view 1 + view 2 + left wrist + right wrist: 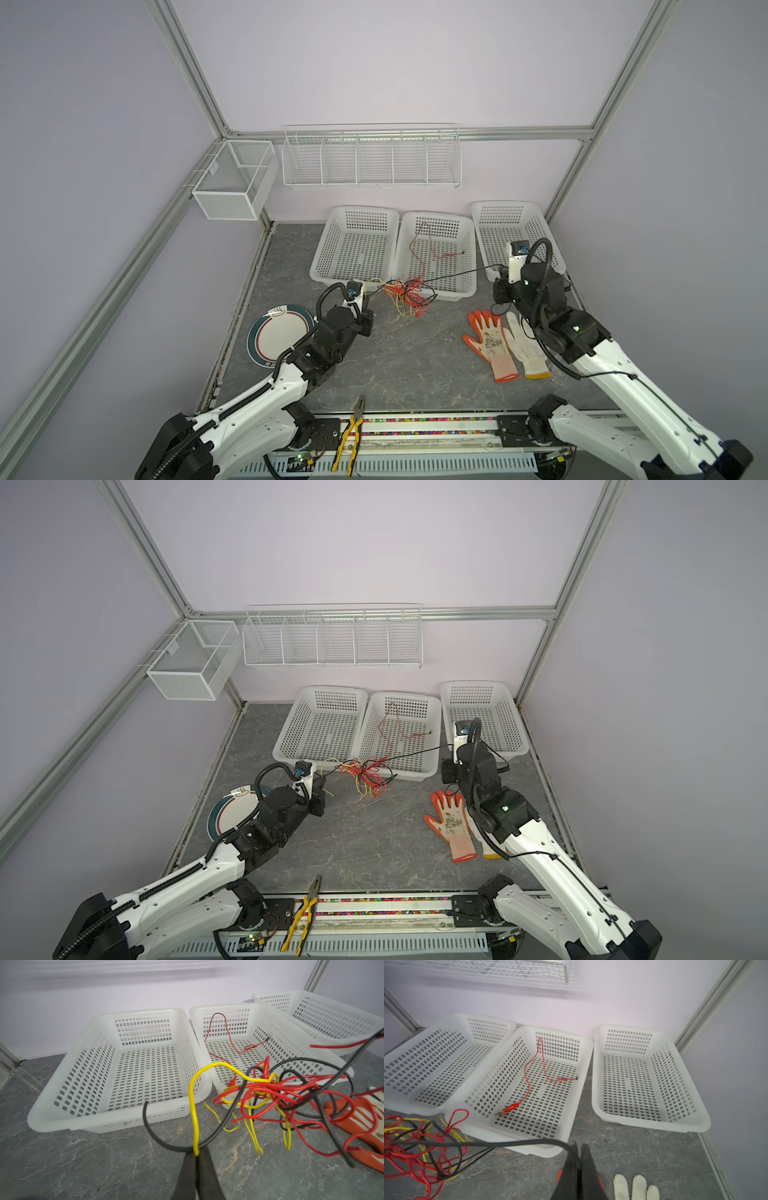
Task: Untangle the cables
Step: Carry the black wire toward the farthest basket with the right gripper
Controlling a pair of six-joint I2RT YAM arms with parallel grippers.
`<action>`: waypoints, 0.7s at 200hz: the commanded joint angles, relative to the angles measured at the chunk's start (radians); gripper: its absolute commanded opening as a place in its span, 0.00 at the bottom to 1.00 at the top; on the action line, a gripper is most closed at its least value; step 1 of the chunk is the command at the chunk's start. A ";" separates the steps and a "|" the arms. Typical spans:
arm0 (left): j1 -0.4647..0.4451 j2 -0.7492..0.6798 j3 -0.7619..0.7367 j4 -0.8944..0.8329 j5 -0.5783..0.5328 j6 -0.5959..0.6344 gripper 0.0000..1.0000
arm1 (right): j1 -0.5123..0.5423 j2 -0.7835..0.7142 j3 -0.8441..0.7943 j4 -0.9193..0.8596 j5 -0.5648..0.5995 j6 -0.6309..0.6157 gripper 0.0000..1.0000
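The cables (409,293) (365,776) form a red, yellow and black knot on the grey table in front of the middle basket. My left gripper (367,296) (196,1152) is shut on a yellow cable (194,1118) that rises from its tips into the knot; a black strand crosses just beyond them. My right gripper (500,271) (578,1147) is shut on a black cable (457,276) (508,1142), pulled taut from the knot towards the right. A separate thin red cable (430,249) (527,1082) with a clip end lies inside the middle basket (436,217).
Three white perforated baskets stand along the back wall, with the left basket (328,232) and right basket (507,205) holding nothing. A plate (270,336) lies under my left arm. An orange glove (490,345) and a white glove (525,353) lie right. Yellow-handled pliers (351,432) rest at the front edge.
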 commanded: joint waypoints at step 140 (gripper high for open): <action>0.049 -0.010 0.056 -0.217 -0.305 -0.084 0.00 | -0.211 -0.076 -0.086 -0.073 0.202 0.031 0.06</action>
